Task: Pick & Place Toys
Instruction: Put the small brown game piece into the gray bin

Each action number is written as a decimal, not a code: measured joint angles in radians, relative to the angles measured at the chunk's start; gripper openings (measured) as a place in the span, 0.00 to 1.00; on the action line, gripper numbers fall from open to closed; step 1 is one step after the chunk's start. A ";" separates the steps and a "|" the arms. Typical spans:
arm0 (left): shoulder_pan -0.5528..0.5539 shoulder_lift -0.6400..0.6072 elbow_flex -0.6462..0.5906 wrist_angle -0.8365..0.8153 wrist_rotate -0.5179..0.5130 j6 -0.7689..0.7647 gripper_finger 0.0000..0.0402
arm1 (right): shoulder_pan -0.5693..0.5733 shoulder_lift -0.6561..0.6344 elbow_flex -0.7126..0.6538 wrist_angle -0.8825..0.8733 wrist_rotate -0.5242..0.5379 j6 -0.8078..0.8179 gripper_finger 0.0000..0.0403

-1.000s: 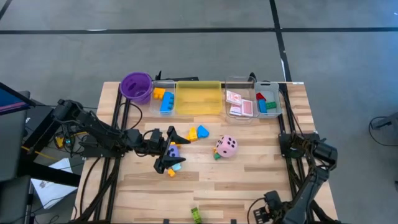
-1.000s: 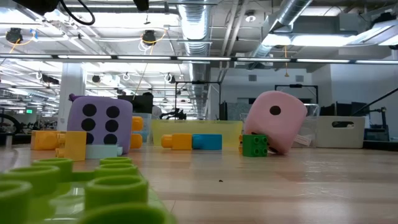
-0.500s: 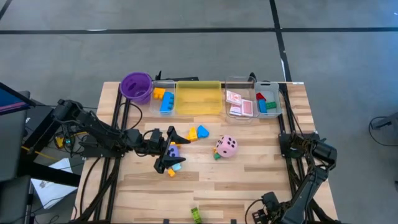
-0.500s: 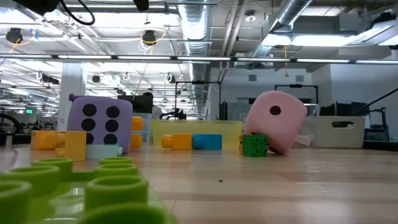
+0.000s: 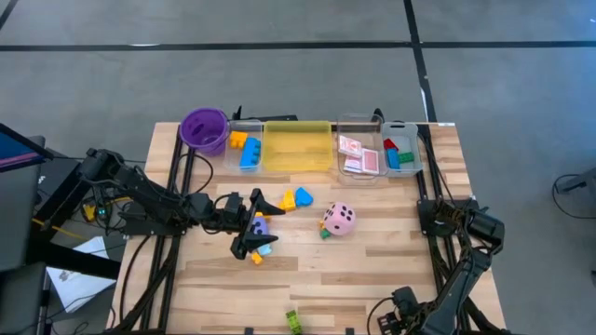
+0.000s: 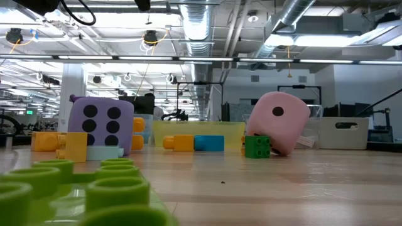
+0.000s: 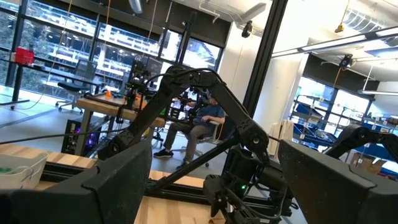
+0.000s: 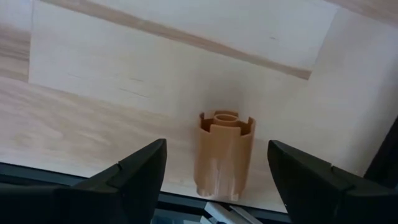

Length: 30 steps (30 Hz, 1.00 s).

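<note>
Mid-table, loose toys: purple die (image 5: 260, 226) sits on the table far below the left gripper's spread fingers; light-blue block (image 5: 265, 246) and small orange block (image 5: 255, 258) at its 5–6 o'clock, just beside.
Yellow block (image 5: 288, 199) + blue block (image 5: 304, 195): touching, at 1 o'clock from the purple die, near.
Pink die (image 5: 339, 220): at 3 o'clock from the purple die, tilted in the low view, small green block (image 5: 325, 233) touching its lower left corner.
Green block, table edge (image 5: 293, 321): at 6 o'clock, well apart from the rest.
Clear trays, 12 o'clock edge: left tray (image 5: 229, 156) holds orange and blue blocks; card tray (image 5: 358, 122) holds pink playing cards (image 5: 358, 155); right tray (image 5: 413, 149) holds red, green and blue blocks.
Yellow tray (image 5: 297, 147): between the clear ones.
Purple cup (image 5: 204, 129): at 11 o'clock, beside the left tray.
Left gripper (image 5: 253, 226): fingers wide apart, holding nothing.
Right gripper (image 8: 214, 171): parked at the 5 o'clock corner, fingers apart, nothing held; tan castellated peg (image 8: 226, 154) on the wood ahead of it.
</note>
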 joint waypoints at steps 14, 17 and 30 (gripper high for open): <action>0.000 0.000 0.000 -0.001 0.003 0.000 0.85 | 0.000 0.000 -0.035 0.102 -0.026 -0.007 0.41; 0.000 0.000 0.000 -0.002 0.003 0.000 0.85 | 0.000 -0.007 -0.070 0.140 -0.027 -0.007 0.35; 0.000 0.000 0.000 -0.002 -0.001 0.000 0.85 | -0.013 -0.006 -0.085 0.085 0.033 0.047 0.32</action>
